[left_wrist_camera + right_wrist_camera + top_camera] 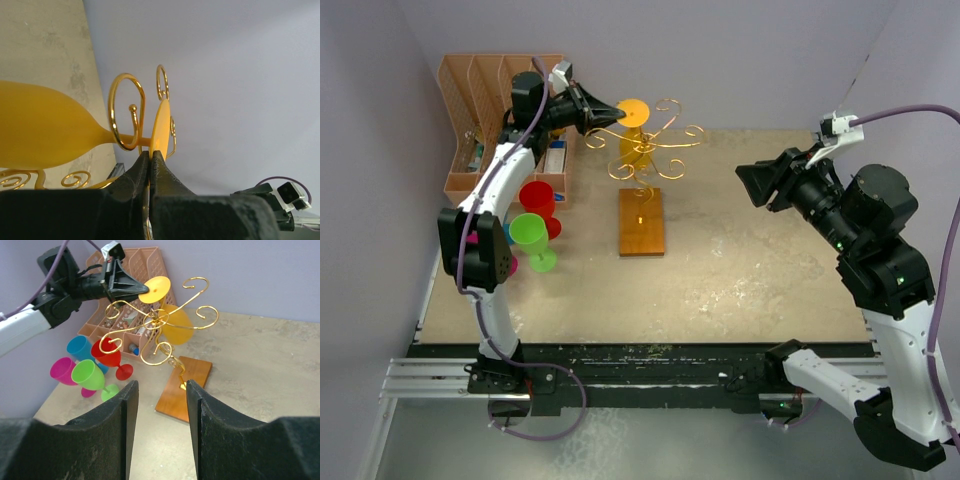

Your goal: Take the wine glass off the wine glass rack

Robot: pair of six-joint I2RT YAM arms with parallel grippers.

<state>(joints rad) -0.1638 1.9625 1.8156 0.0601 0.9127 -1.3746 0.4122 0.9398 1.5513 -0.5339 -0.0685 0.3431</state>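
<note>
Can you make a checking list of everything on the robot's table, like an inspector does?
Surface: table, beige and speckled.
Job's things: yellow wine glass is held foot-up at the gold wine glass rack.
Clutter: red glass, green glass, pink glass and blue glass at the left; peach file organizer behind them.
Grippers: left gripper shut on the wine glass's foot; right gripper open, holding nothing.
Cables: left purple cable; right purple cable.
Surroundings: plain lilac walls; metal rail and grey floor at the front.

Top and right wrist views share the rack (641,225)
</note>
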